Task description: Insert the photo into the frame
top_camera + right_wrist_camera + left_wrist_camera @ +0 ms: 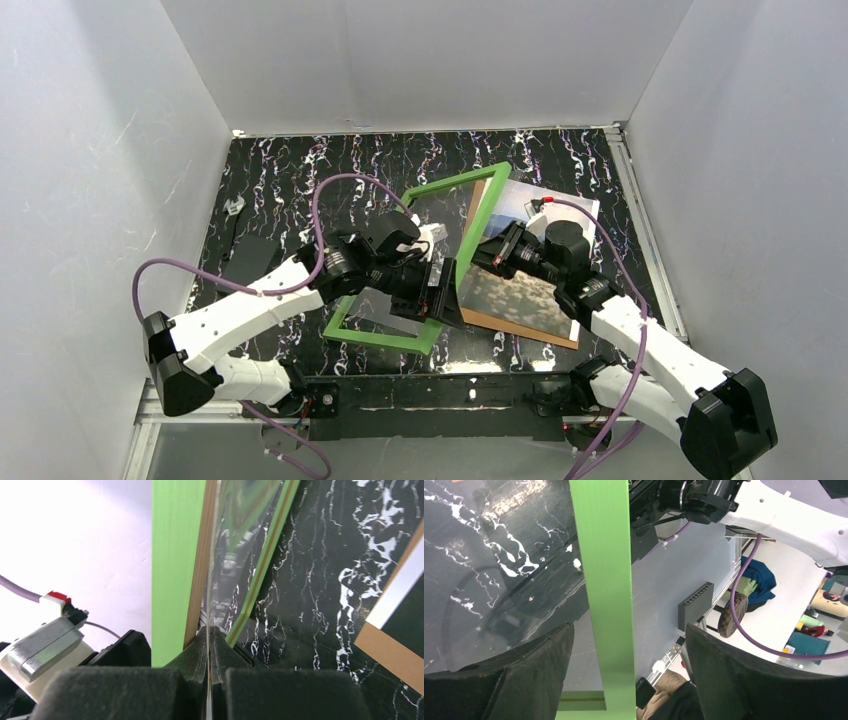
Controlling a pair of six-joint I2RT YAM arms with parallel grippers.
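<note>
The green frame [484,210] stands tilted up on its left side on the black marbled table [290,170]. My left gripper [440,300] is open around the frame's side bar [606,580]. The bar runs between the spread fingers [524,670] and touches neither. My right gripper [478,252] is shut on the thin clear pane [235,530] at the frame's tan back edge [199,580]. The photo [515,290] lies face up on the brown backing board [520,328] to the right, partly hidden under my right arm.
White enclosure walls stand on three sides. A wrench-like tool and a dark flat piece [250,260] lie at the table's left. A metal rail [650,240] runs along the right edge. The backing board's corner [390,650] shows in the right wrist view.
</note>
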